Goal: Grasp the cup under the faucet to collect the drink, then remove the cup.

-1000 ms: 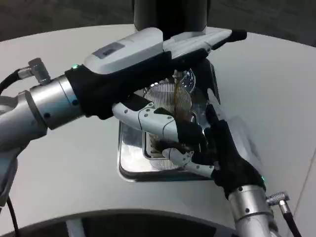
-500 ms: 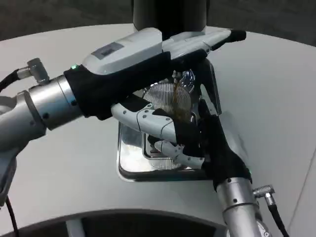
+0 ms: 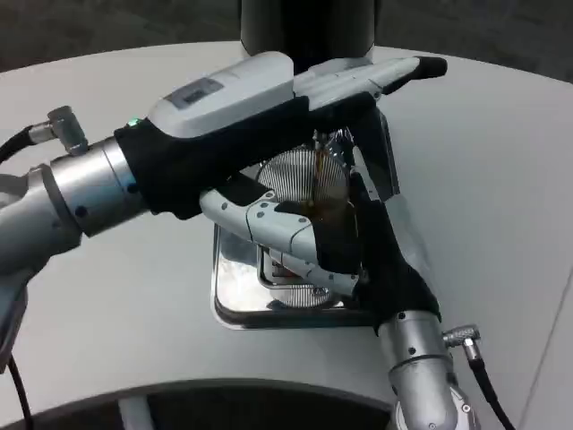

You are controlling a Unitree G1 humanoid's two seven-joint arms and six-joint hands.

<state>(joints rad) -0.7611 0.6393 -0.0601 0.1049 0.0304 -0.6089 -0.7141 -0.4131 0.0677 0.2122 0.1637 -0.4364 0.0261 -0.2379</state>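
Observation:
A clear cup (image 3: 333,213) with brown drink in it stands on the steel drip tray (image 3: 235,291). A thin brown stream (image 3: 320,170) falls into the cup from the faucet (image 3: 333,139) above it. My right hand (image 3: 372,255) reaches round the cup from the near right side, its fingers (image 3: 304,267) still spread open. My left hand (image 3: 242,98) reaches across above the cup. Its fingers (image 3: 403,70) lie stretched out at the dispenser's tap, and its thumb (image 3: 264,215) hangs beside the cup. Both hands hide much of the cup.
The dark dispenser body (image 3: 309,25) rises at the back of the round white table (image 3: 107,296). The cup's clear wall is round and ribbed. Open tabletop stretches to the left and far right.
My right hand has slid to the left, closing in around the cup, and its forearm now stands steeper. The left arm has held still and the stream keeps running.

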